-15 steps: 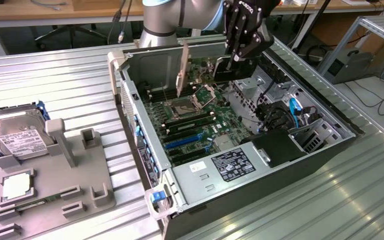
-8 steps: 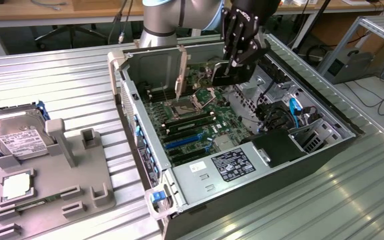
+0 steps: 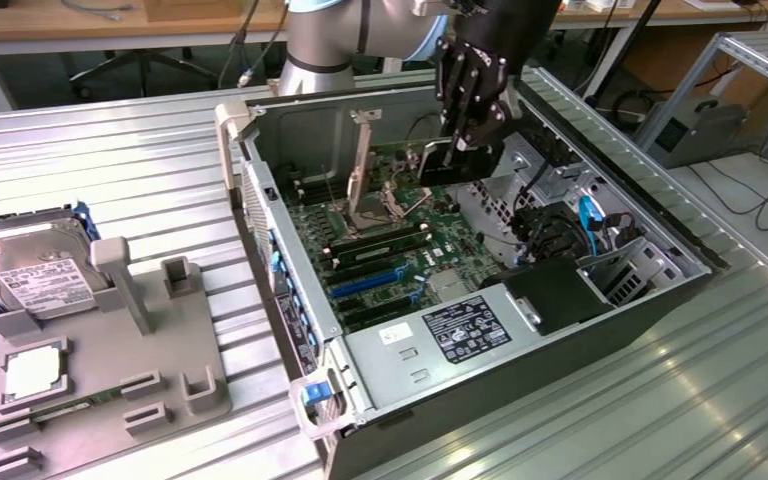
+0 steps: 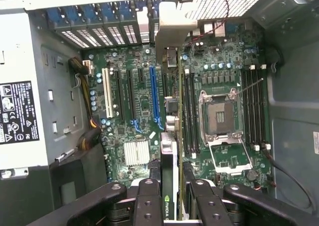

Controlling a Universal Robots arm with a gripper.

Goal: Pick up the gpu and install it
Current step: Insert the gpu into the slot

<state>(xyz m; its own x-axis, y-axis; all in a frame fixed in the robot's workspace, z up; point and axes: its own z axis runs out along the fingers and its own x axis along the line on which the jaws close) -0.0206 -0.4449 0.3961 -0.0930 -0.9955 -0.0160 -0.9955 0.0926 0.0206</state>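
Observation:
The gpu (image 3: 454, 165) hangs inside the open computer case (image 3: 261, 215), above the green motherboard (image 3: 398, 250). My gripper (image 3: 471, 150) is partly open around its upper edge. In the wrist view the gpu (image 4: 168, 156) appears edge-on between the black fingers (image 4: 149, 201), with a green logo near the pads. Its silver-grey bracket (image 4: 169, 27) points toward the case's rear slot openings. The card floats over the board between the blue slot (image 4: 155, 99) and the memory slots (image 4: 189, 111), clear of any slot.
The empty processor socket (image 4: 219, 119) lies beside the card. A power supply (image 3: 471, 330) fills the near end of the case, with cables (image 3: 584, 225) at the drive bay. Outside the case, a grey fixture (image 3: 157, 340) carries a hard drive (image 3: 37, 270).

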